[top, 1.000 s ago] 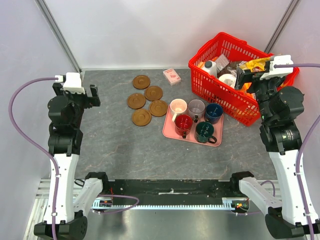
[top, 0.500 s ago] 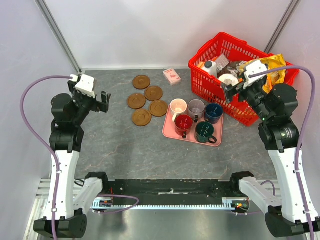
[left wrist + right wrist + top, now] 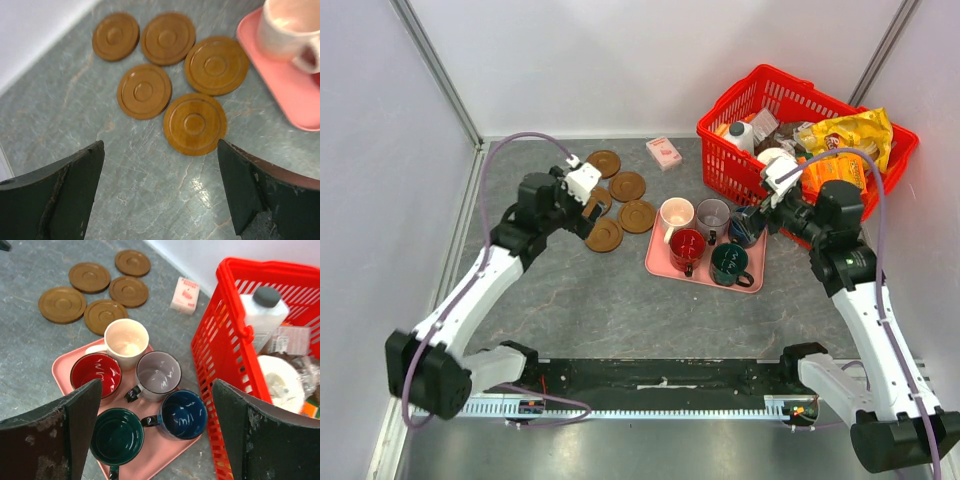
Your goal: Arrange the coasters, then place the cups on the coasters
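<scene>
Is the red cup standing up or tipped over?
Standing up: the red cup sits on the pink tray, open mouth facing up.

Five brown coasters lie flat on the grey table in a tight cluster, each showing raised rings: two at the back [image 3: 115, 36] [image 3: 167, 38], one in the middle [image 3: 144, 91], one at the front [image 3: 194, 123], and one [image 3: 216, 65] just beside the pink tray [image 3: 159, 452]. None carries a cup. All five mugs stand upright and empty on that tray, packed close together. The cream-white mug [image 3: 126, 337], grey mug [image 3: 158, 372] and navy mug [image 3: 183, 414] form the far row. The red mug [image 3: 95, 372] and dark green mug [image 3: 117, 436] stand in front.
</scene>
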Available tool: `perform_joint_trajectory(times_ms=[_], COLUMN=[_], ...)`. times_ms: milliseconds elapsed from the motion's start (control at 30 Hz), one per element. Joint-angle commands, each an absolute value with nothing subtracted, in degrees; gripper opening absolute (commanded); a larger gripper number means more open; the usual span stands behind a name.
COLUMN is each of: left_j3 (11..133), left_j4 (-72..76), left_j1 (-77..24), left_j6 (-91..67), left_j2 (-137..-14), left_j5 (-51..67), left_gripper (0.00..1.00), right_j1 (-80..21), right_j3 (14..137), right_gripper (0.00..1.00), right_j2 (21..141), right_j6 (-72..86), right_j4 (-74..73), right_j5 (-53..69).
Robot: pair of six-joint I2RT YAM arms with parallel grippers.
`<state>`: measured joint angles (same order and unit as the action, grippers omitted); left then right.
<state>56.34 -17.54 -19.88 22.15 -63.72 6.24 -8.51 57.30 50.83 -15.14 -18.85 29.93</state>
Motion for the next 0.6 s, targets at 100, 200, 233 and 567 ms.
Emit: perform_joint_trajectory(times_ms=[100,200,233,567], left_j3=[57.9,60.2,61.1,72.1], left_j4=[-7.3,-6.3,-6.1,-2.9], left_j1=[-22.0,-22.2,-22.1,-21.4], left_j6=[26.1,25.4,25.1,22.0], left_j2=[-81.3,-87.9,-89.8,-107.5], left_j5=[-6.8,-9.2,-10.9,-23.7], left_gripper=[1.00,1.00,1.00,1.00], right_j1=[-9.6,-10.3,-10.3,-11.2], right_j3=[55.3,54.3,54.2,53.2], right_gripper=[0.98,0.98,0.98,0.98], right_j2=[54.2,54.3,54.5,54.8], right_j6=[-15.6,-15.7,-16.0,-17.1], right_j4=[-13.4,-12.0,-12.0,-11.0], right_j5=[31.9,30.9,30.6,28.7])
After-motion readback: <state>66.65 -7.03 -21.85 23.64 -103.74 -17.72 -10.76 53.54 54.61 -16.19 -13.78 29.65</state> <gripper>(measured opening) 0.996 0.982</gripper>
